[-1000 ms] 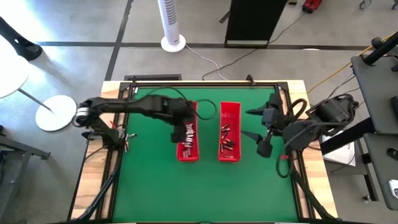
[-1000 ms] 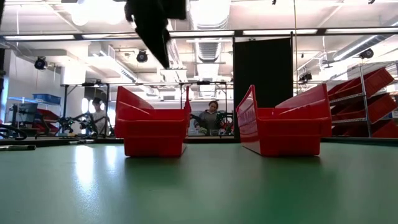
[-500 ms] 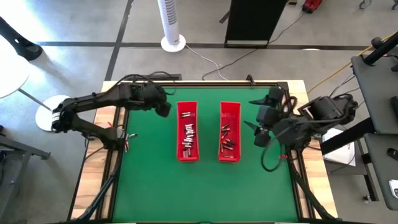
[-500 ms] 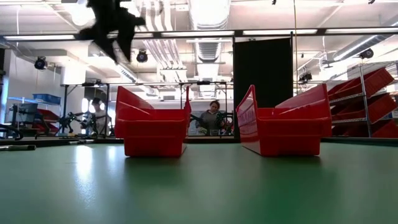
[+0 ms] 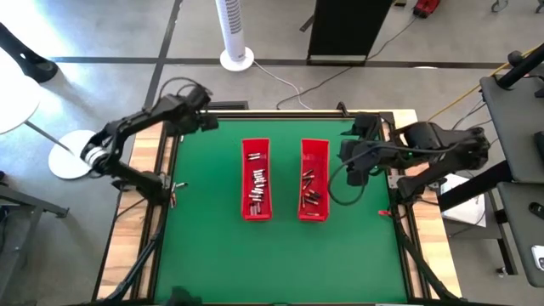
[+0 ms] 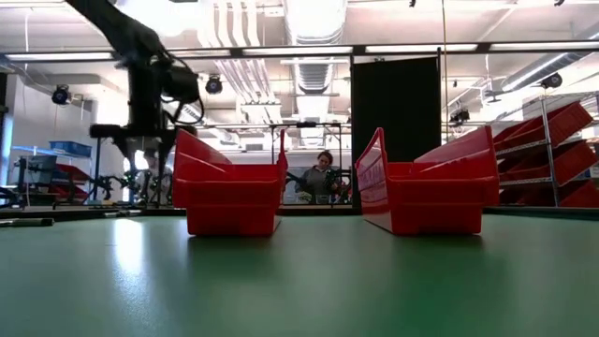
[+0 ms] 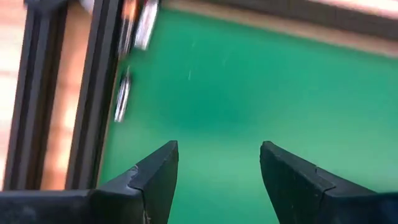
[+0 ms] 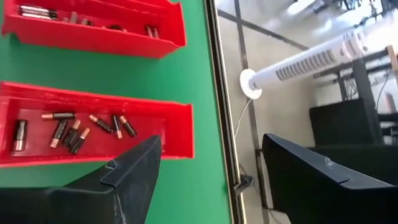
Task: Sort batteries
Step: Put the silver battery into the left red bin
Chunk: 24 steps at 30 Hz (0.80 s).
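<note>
Two red trays sit mid-table with batteries lying in both. Left gripper hangs spread and empty over the far left corner; right gripper hovers, fingers apart, just beside the right tray.

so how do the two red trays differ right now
The left long red plastic tray holds batteries strung along most of its length; the right long red plastic tray holds fewer, grouped toward its near half. In the low view both trays sit flat. Both lie parallel on the green mat.
</note>
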Each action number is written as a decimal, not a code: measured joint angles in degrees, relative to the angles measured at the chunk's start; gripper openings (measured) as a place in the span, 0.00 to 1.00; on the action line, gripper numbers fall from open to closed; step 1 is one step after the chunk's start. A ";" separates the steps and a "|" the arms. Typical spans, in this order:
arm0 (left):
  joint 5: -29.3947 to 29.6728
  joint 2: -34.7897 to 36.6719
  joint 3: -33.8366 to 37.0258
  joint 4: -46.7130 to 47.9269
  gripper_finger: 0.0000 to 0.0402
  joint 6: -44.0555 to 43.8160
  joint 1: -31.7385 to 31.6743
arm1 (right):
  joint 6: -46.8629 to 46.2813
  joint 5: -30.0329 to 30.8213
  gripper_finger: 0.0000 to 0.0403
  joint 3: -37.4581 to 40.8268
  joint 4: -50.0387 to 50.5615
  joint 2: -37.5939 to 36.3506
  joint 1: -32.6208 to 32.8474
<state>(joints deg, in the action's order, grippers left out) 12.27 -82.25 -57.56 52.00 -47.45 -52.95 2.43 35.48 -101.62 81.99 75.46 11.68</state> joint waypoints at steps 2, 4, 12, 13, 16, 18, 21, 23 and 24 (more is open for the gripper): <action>-0.87 -3.05 -2.78 -0.88 0.50 2.39 -2.94 | -1.61 0.01 0.67 1.18 -0.46 -1.20 -0.97; -1.08 -6.65 -6.68 -0.25 0.49 6.34 -5.67 | -3.82 0.03 0.66 1.73 -1.20 -2.27 -1.79; -1.56 -25.02 -25.05 9.47 0.44 20.21 -12.52 | -16.87 0.03 0.63 3.46 -1.30 -5.34 -2.51; -1.77 -27.30 -27.01 11.19 0.44 21.55 -12.85 | -18.03 0.04 0.63 3.87 -1.27 -5.85 -2.51; -1.10 -33.88 -32.80 16.93 0.43 23.86 -13.69 | -20.70 0.05 0.62 5.09 -1.27 -6.93 -2.51; -1.02 -37.20 -36.54 19.09 0.43 25.97 -14.25 | -22.44 0.05 0.63 5.64 -1.22 -7.39 -2.51; -1.24 -41.92 -42.33 24.41 0.42 27.65 -14.72 | -24.17 0.07 0.64 6.34 -0.92 -8.17 -2.49; -1.30 -45.33 -46.88 28.48 0.42 29.61 -14.96 | -24.46 0.27 0.65 6.84 -0.96 -8.54 -2.49; -1.54 -47.08 -49.20 31.32 0.42 30.64 -15.10 | -24.48 0.52 0.66 7.16 -0.90 -8.58 -2.51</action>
<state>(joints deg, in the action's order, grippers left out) 10.73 -129.33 -106.76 83.32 -16.81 -68.05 -22.05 36.00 -94.46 81.09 66.89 9.17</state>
